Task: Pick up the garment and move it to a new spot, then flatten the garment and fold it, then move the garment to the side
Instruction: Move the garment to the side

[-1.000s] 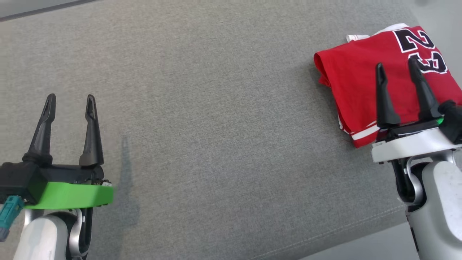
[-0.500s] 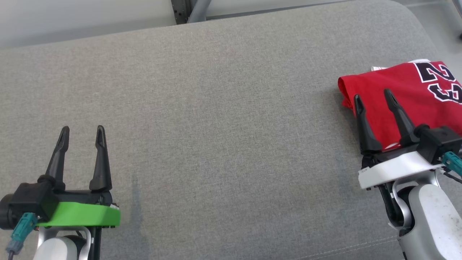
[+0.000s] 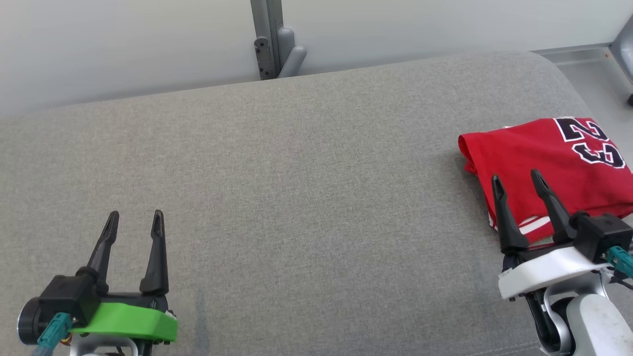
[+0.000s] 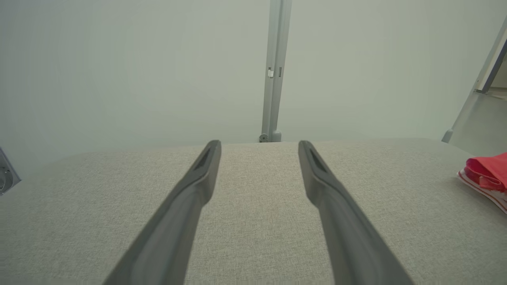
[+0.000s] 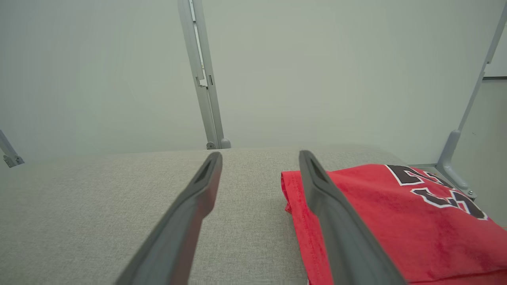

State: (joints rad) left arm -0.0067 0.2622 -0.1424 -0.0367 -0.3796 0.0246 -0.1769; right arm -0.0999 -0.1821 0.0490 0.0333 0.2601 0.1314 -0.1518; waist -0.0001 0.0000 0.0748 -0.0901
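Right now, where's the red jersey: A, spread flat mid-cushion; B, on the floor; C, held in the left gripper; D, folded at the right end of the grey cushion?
D: the red jersey lies folded on the grey cushion near its right end.

Head view high, angled down at grey cushion (image 3: 316, 198), wrist views low along it, facing wall (image 4: 119, 59)

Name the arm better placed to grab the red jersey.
Right, likely: the open right gripper hangs at the near edge of the folded red numbered jersey; the open left gripper sits far across the grey fabric cushion.
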